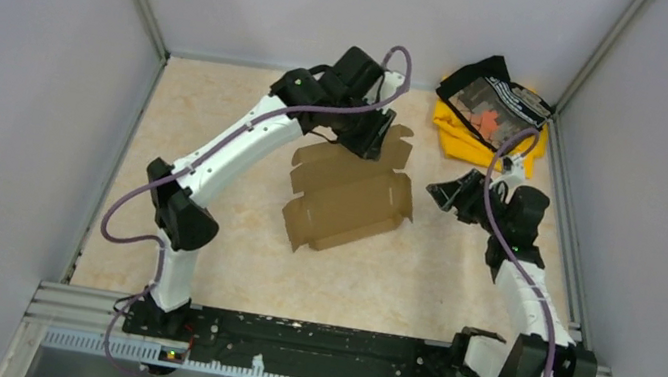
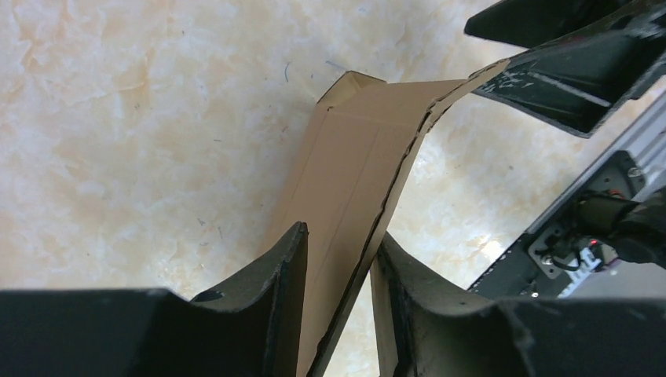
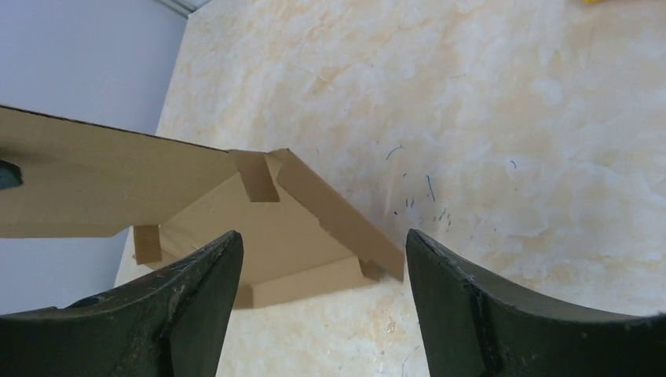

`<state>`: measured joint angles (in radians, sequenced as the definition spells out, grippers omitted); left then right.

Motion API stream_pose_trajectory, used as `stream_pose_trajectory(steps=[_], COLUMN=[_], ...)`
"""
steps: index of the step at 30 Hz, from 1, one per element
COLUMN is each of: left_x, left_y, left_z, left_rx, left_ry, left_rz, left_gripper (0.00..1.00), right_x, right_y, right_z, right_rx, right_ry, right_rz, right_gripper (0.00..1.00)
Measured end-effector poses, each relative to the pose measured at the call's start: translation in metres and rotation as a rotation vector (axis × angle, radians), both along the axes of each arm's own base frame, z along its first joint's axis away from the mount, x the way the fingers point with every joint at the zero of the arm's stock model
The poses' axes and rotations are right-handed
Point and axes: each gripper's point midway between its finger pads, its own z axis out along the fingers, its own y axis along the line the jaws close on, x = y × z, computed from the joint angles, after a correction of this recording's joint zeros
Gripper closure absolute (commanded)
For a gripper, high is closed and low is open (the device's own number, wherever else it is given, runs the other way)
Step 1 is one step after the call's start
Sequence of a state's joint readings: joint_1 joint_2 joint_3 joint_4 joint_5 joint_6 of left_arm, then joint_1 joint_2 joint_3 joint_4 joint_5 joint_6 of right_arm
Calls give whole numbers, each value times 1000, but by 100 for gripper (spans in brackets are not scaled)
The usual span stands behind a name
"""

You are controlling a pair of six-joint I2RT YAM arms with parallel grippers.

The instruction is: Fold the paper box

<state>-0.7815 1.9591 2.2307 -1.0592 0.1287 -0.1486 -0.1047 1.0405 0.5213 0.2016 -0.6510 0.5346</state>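
Partly folded, the paper box (image 1: 348,201) sits gripped by left pincer (image 2: 339,251).

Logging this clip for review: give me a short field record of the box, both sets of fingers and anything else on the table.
box: brown cardboard, partly folded, held up by the left gripper
left fingers: closed on the box's far flap
right fingers: open, right of the box, not touching
cloth pile: yellow and black, far right corner
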Motion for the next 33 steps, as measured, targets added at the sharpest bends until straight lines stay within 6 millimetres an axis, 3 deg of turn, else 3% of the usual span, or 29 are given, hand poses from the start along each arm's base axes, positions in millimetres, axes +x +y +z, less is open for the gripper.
stream_pose_trajectory(steps=[6, 14, 21, 29, 33], left_x=[4, -5, -6, 14, 21], left_y=[-9, -20, -22, -22, -25], left_z=[-37, -40, -36, -3, 4], left_rx=[86, 149, 211, 212, 225], left_ry=[24, -41, -139, -303, -366], left_rz=[-19, -25, -33, -50, -74], left_gripper=[70, 72, 72, 72, 72], right_x=[4, 2, 4, 7, 8], right_y=[1, 2, 2, 0, -2], right_z=[-16, -35, -34, -32, -32], right_rx=[10, 19, 27, 28, 27], right_ry=[20, 20, 2, -9, -9], right_rz=[11, 17, 14, -2, -13], right_gripper=[25, 26, 27, 27, 27])
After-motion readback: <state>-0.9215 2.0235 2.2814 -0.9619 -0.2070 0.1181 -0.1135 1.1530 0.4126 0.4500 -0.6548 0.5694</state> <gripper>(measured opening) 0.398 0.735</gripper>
